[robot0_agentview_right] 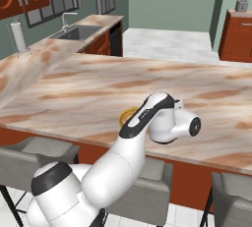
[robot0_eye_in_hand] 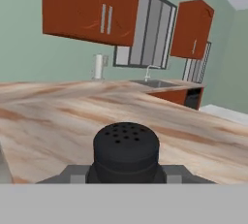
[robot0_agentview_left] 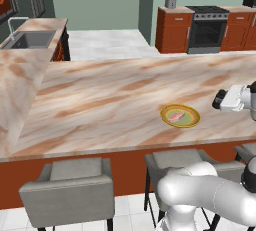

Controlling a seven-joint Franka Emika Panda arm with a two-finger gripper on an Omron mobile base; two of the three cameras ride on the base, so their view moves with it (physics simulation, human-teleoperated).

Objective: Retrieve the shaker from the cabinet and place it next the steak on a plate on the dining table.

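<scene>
The black shaker (robot0_eye_in_hand: 126, 145), with a perforated domed top, stands upright between my gripper's (robot0_eye_in_hand: 126, 173) fingers, and the gripper is shut on it. In the left base view the gripper (robot0_agentview_left: 218, 99) hovers over the dining table (robot0_agentview_left: 100, 100), a little right of the plate (robot0_agentview_left: 189, 120) and pointing left. The yellow-rimmed plate holds the pink steak (robot0_agentview_left: 176, 117). My arm covers most of the plate (robot0_agentview_right: 127, 116) in the right base view. Reddish-brown wall cabinets (robot0_eye_in_hand: 87, 9) hang on the far wall, doors shut.
Grey stools (robot0_agentview_left: 70, 185) (robot0_agentview_left: 175, 161) line the table's near side. A sink (robot0_agentview_left: 30, 39) sits in the side counter on the left, with a paper towel roll (robot0_agentview_right: 18, 37) beside it. A stove (robot0_agentview_left: 206, 27) stands at the back.
</scene>
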